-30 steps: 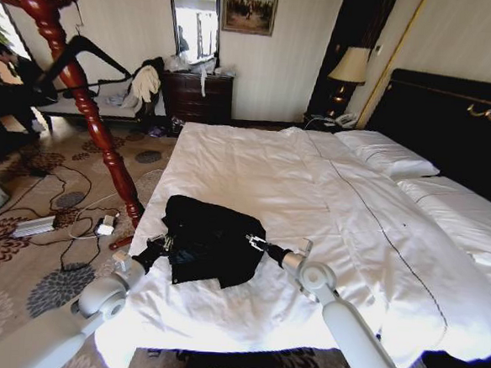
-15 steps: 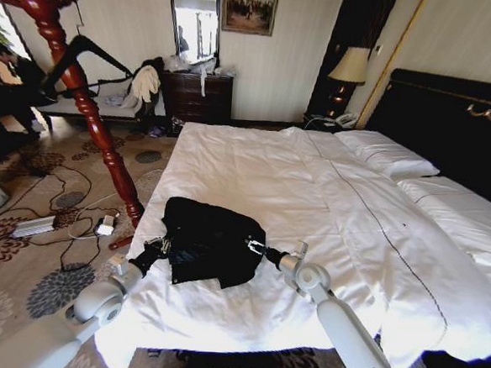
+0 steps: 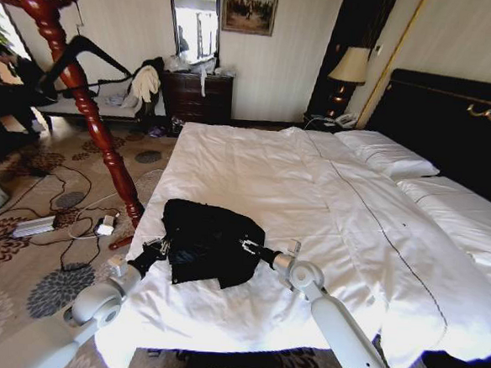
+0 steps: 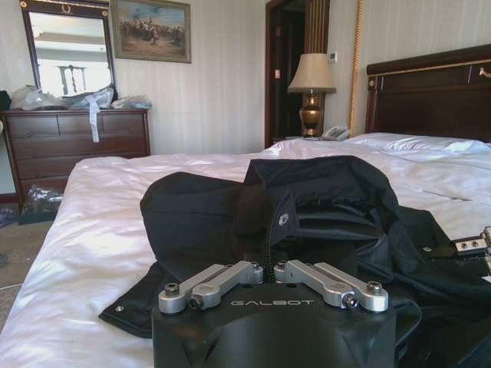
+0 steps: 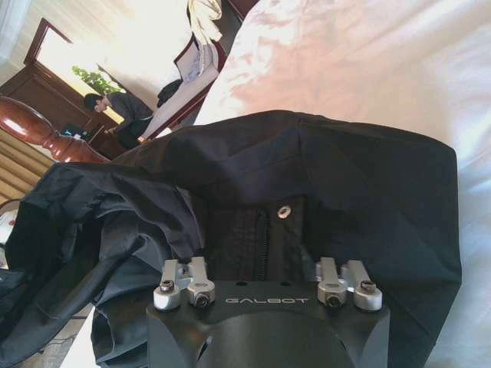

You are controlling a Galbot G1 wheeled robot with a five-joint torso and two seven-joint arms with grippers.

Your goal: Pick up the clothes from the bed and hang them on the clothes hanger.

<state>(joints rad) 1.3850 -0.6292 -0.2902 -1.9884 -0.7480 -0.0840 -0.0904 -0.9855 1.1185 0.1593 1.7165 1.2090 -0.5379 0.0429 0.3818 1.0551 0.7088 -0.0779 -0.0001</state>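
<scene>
My left gripper [image 3: 152,249] sits at the near-left edge of the clothes [image 3: 210,240], its fingers drawn in narrow with the black fabric bunched right at them in the left wrist view [image 4: 268,272]. My right gripper [image 3: 251,247] presses against the garment's right edge; in the right wrist view [image 5: 265,284] its fingers stand wide apart, cloth lying between them, and I cannot tell whether they grip it. The clothes lie crumpled between both grippers, on the near-left corner of the bed [image 3: 329,198], on white sheets. The heap runs roughly across the bed from one gripper to the other; I cannot tell which end is the collar. Beyond the bed's left side stands a reddish wooden coat stand [image 3: 83,97], with the clothes hanger [image 3: 90,51] hanging on it, well apart from the garment. A dark dresser [image 3: 199,97] stands against the far wall.
</scene>
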